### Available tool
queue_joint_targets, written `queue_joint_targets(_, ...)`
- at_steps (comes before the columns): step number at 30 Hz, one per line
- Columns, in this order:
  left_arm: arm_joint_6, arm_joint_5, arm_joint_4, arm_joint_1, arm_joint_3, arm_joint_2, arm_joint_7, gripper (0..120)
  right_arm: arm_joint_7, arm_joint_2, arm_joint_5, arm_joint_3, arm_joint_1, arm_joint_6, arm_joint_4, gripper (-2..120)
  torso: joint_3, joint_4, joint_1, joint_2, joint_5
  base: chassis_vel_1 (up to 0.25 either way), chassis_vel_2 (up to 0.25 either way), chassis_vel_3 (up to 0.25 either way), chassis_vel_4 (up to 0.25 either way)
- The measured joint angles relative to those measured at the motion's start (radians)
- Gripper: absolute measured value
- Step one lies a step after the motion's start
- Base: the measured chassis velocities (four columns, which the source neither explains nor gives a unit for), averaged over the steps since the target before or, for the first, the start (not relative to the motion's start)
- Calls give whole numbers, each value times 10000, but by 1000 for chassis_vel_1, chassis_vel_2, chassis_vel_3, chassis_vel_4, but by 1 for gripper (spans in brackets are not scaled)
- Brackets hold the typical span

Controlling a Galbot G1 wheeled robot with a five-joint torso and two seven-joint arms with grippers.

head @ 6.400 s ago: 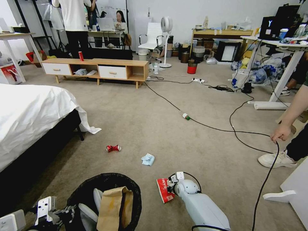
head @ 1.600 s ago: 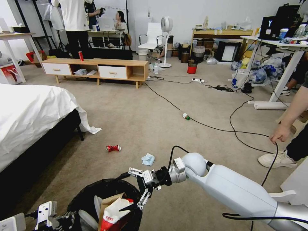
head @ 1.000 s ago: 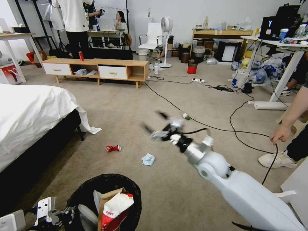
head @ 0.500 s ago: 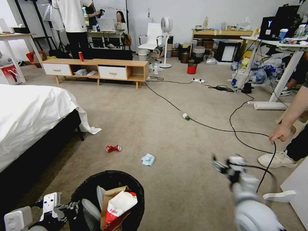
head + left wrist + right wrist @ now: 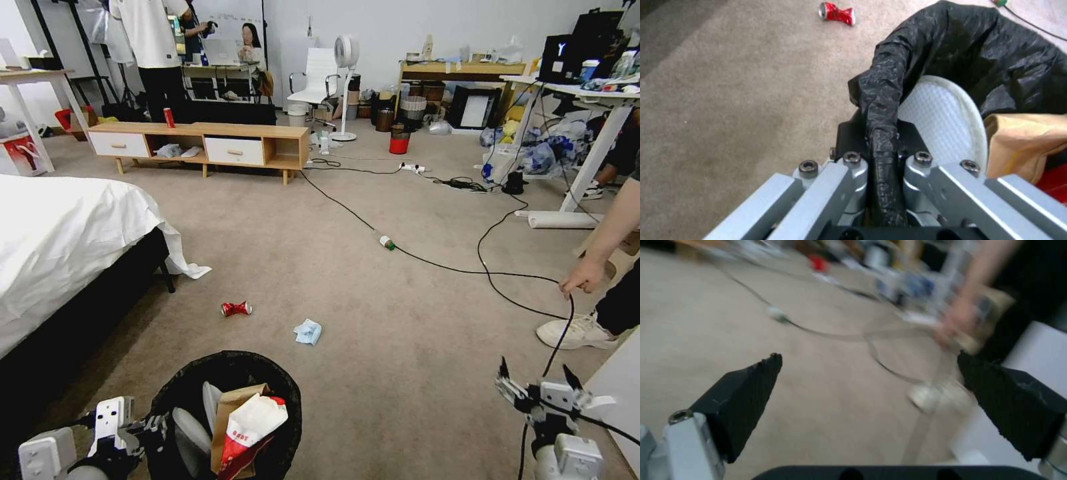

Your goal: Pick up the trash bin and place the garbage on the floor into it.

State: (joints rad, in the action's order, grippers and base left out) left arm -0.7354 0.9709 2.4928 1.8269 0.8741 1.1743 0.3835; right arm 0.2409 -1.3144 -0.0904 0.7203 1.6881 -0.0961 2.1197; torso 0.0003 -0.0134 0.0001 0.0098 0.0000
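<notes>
The trash bin (image 5: 227,407) stands low in the head view at about 7 o'clock, its black liner (image 5: 951,50) draped over the rim, with a brown paper bag (image 5: 230,427) and a red-white snack packet (image 5: 250,423) sticking up inside. The left pincer (image 5: 143,430) sits at the bin's 9 o'clock edge, clamped on the liner-covered rim; the left wrist view shows the rim pinched tight between its metal fingers (image 5: 925,173). On the floor (image 5: 347,267), a crushed red can (image 5: 236,308) lies at 12 o'clock from the bin, a crumpled pale-blue tissue (image 5: 307,331) at about 1 o'clock and nearer, and a green-capped bottle (image 5: 386,242) farther off at 1 o'clock, touching a black cable (image 5: 467,270). The right pincer (image 5: 540,390) hangs at the bin's 3 o'clock, well apart from it, fingers spread wide with nothing between them; the right wrist view shows its dark pads (image 5: 746,390) far apart over bare carpet. A white bed (image 5: 60,233) lies at 10 o'clock.
</notes>
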Motion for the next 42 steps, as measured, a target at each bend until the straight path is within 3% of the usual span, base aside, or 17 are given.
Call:
queue_joint_targets(1, 0, 0, 0, 0, 0, 0, 0, 4, 0, 0, 0, 0, 0, 0, 0, 100, 0, 0, 0, 0, 0, 0, 0, 0, 0)
queue_joint_targets(3, 0, -149, -20, 72, -34, 58, -62, 4, -1093, -118, 646, 249, -9, 1492, -484, 100, 1, 5, 0, 0, -1, 0, 0, 0, 0)
queue_joint_targets(4, 0, -175, -20, 109, -34, 84, -70, 4, -1168, -165, 777, 266, 33, 1648, -628, 100, 0, 6, 0, 0, 2, 0, 0, 0, 0)
queue_joint_targets(17, 0, -777, -280, 165, -210, 172, -349, 4, -624, -794, 961, -50, 325, 1464, -1184, 100, 1, 1, 0, 0, 0, 0, 0, 0, 0)
queue_joint_targets(42, 0, -939, -312, 191, -415, 251, -410, 4, -912, -895, 835, -161, 438, 1831, -1332, 100, 1, 2, 0, 0, 0, 0, 0, 0, 0)
